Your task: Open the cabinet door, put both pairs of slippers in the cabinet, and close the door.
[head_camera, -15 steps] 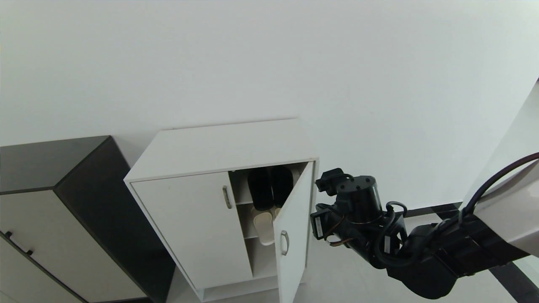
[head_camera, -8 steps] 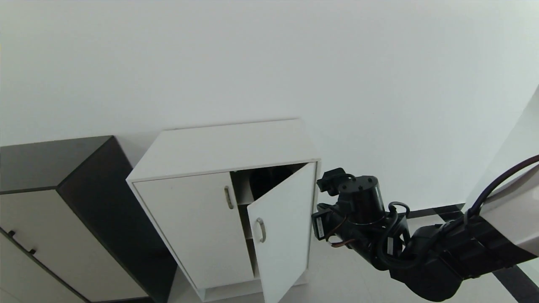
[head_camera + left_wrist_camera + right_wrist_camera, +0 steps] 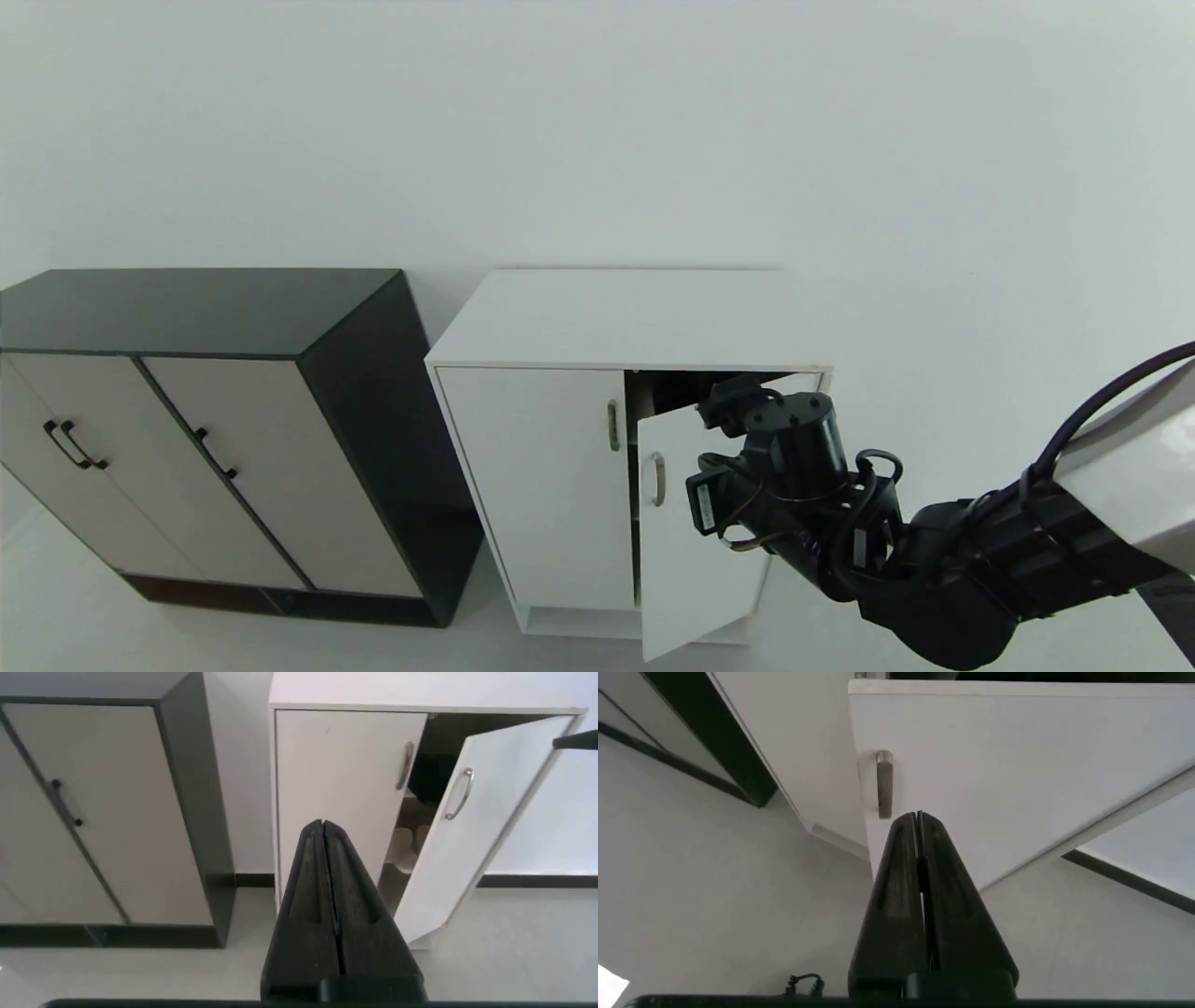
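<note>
- My right gripper (image 3: 920, 821) has its fingers pressed flat together with nothing between them. Its tip is aimed at the outer face of the right cabinet door (image 3: 681, 579), just beside the metal handle (image 3: 884, 784). I cannot tell whether it touches the panel.
- That door stands ajar, swung partly out from the white cabinet (image 3: 625, 317). The left door (image 3: 532, 485) is flush and shut.
- Through the gap I see a dark shape on an upper shelf and pale ones below. I take these for the slippers (image 3: 404, 845), already inside.
- So I judge this to be the last step, pushing the door home. I should press the flat panel on the handle side, far from the hinge. I should follow the door's arc and ease off at the frame so it doesn't bounce.
- My left gripper (image 3: 322, 831) is likewise closed on nothing, held back and facing the cabinet.
- The cabinet stands on a pale, smooth floor (image 3: 280, 644) against a plain white wall (image 3: 597, 140). A dark-sided cabinet (image 3: 187, 308) sits just beside it on my left.
</note>
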{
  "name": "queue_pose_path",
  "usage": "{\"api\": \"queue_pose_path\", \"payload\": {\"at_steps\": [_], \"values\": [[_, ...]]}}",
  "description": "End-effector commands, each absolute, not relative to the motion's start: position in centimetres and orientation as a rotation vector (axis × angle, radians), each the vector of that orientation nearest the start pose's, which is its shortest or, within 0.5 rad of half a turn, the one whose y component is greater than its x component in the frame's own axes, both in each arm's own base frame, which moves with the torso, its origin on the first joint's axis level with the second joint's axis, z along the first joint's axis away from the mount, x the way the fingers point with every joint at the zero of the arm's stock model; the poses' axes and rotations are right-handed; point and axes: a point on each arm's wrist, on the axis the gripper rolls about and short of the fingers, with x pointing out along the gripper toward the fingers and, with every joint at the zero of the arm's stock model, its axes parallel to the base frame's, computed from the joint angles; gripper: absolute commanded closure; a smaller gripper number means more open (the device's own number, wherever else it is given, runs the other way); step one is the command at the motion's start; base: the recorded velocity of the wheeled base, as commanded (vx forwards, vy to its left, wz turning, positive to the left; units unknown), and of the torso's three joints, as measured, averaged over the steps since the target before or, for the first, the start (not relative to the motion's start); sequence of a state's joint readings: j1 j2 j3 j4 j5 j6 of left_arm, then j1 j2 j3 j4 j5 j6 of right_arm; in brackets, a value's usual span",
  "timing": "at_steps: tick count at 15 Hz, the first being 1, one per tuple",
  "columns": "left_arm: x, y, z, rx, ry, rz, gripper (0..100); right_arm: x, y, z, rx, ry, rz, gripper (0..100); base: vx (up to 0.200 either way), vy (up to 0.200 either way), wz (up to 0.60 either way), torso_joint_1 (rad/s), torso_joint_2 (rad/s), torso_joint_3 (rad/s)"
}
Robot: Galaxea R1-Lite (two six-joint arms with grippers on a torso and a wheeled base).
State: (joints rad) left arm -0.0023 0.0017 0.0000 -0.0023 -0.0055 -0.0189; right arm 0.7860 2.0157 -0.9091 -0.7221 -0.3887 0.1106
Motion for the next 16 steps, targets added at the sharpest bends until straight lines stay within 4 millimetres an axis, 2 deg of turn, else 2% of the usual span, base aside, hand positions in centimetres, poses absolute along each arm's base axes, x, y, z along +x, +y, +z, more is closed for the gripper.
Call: {"api": "queue_pose_path", "payload": {"at_steps": [1,4,13,16], "values": [[-2.3,0.0,7.6,-0.02,0.0,-0.009,100,26.7,25.4,10.5,-0.116,0.36,0.373,100,0.0,0.0,0.0,0.0,0.0,0.0],[-2.3,0.0,7.6,-0.018,0.0,-0.009,100,26.2,24.4,9.5,-0.114,0.422,0.482,100,0.0,0.0,0.0,0.0,0.0,0.0],[-2.3,0.0,7.6,-0.018,0.002,-0.011,100,26.0,24.1,8.8,-0.136,0.452,0.522,100,0.2,0.0,0.0,0.002,0.0,0.001],[-2.3,0.0,7.6,-0.018,0.0,-0.011,100,25.8,24.2,8.8,-0.139,0.453,0.528,100,0.0,0.0,0.0,0.0,0.0,0.0]]}}
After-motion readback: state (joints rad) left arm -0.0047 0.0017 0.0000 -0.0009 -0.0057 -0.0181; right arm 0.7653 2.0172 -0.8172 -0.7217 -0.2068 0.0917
